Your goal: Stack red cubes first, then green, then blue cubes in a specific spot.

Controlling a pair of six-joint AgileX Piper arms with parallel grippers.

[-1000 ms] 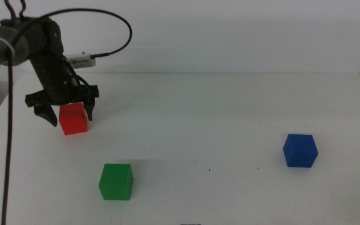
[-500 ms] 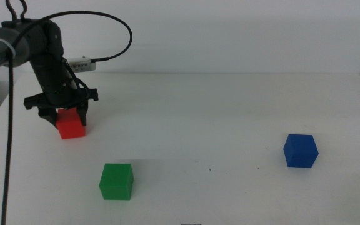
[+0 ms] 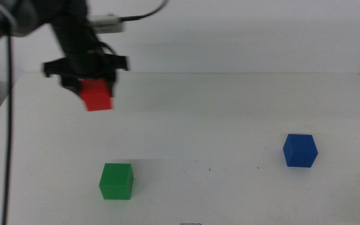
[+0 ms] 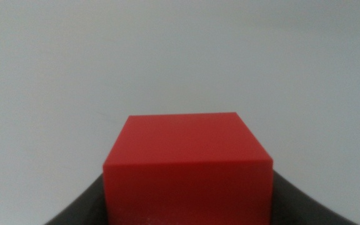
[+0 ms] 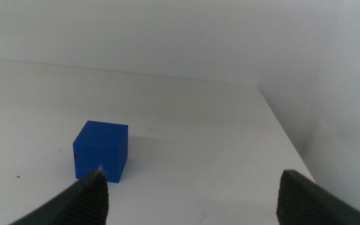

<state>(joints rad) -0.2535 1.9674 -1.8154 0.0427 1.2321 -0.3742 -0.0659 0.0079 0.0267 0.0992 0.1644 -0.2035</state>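
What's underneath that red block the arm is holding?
Only bare white table: the left gripper holds the red cube in the air. Its underside is hidden.

- A robot lab or test bench, by the look of it.
- Bare white table (image 3: 230,119) against a blank pale wall (image 3: 261,31).
- A cabled robot arm (image 3: 74,31) over plain coloured test cubes.

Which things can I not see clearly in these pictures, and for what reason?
- Left hand, middle view: motion blur smears it and the red cube it holds.
- Left hand, left wrist view: the red cube fills the lower middle of the frame and covers part of both jaws and the table under it.
- Right hand: outside the middle view; in its wrist view only the open tips show, near the blue cube.
- Green cube: appears in the middle view only.
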